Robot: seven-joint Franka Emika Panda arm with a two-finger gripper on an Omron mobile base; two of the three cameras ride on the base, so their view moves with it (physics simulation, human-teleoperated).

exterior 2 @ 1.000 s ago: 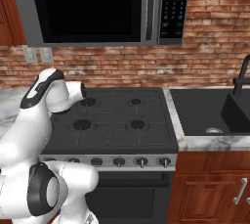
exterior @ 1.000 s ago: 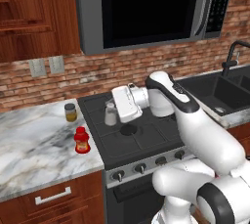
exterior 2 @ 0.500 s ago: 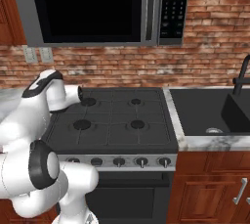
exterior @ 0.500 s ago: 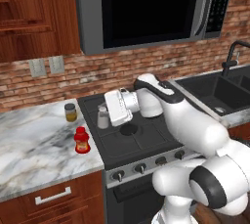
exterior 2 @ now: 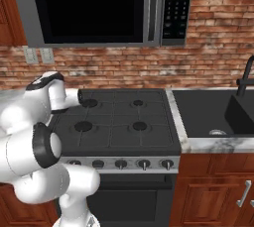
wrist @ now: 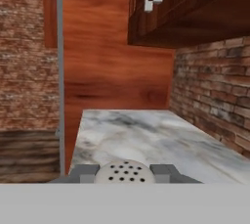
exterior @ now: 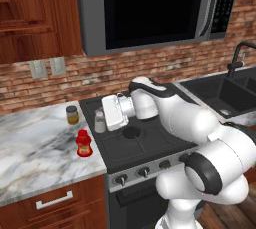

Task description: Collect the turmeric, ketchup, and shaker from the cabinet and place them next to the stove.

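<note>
My gripper (exterior: 102,120) is shut on the pale shaker (exterior: 99,122), which it holds low over the left edge of the black stove (exterior: 145,143). In the hand view the shaker's holed cap (wrist: 124,171) sits between the two fingertips (wrist: 86,172). The turmeric jar (exterior: 72,114) stands on the marble counter (exterior: 35,148) just left of the stove. The red ketchup bottle (exterior: 84,143) stands nearer the counter's front. Far along the counter in the hand view is the reddish-brown cabinet (wrist: 110,61) with its long grey edge (wrist: 60,71). The stove (exterior 2: 124,117) also appears in the right base view.
A microwave (exterior: 145,8) hangs above the stove. A black sink (exterior: 220,93) with a faucet lies to the right. Wall cupboards (wrist: 190,3) hang over the counter in the hand view. A brick wall (exterior: 75,75) with outlets backs the counter.
The arm has swung left and slightly down with the shaker, from above the stove's left burner to its left edge, closer to the turmeric and ketchup.
</note>
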